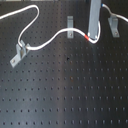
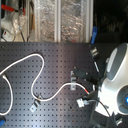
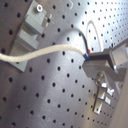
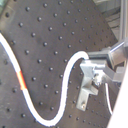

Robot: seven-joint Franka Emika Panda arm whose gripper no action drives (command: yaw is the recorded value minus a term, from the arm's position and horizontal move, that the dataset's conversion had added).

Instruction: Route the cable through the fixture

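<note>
red band [image 1: 89, 36] in first exterior view, blurred in second

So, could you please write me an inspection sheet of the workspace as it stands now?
Surface: black perforated board, bare in its near part.
Job's things: white cable with a red band; three metal clips, left, middle, right. The cable passes the left and middle clips; whether it sits inside them cannot be told.
Clutter: nothing seen on the board.
Grippers: the gripper stands at the red band; in the first wrist view its fingers appear closed on the cable.
Cables: the white cable loops across the board's far left.
Surroundings: foil-covered panels behind the board in the second exterior view.
</note>
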